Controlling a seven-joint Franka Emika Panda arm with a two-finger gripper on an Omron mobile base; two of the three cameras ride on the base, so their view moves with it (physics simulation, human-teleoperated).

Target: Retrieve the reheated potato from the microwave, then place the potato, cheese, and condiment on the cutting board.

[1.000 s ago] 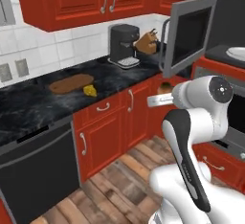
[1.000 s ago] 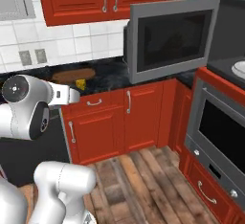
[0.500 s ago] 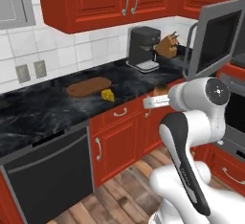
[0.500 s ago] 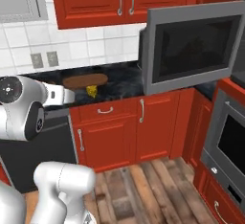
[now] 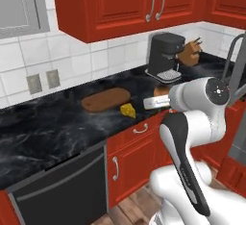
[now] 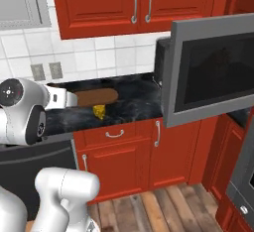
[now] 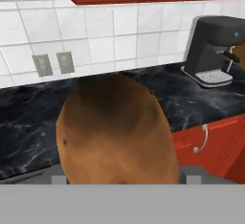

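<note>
Hand view: gripper (image 7: 119, 177) holds potato (image 7: 115, 132).

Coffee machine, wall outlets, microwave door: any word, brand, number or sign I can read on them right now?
None can be read.
Coffee machine: plain black, no label visible.
Wall outlets: blank grey plates, no markings.
Microwave door: dark window in a grey frame, no lettering on the side that shows.
Potato and cutting board: no marks.
</note>
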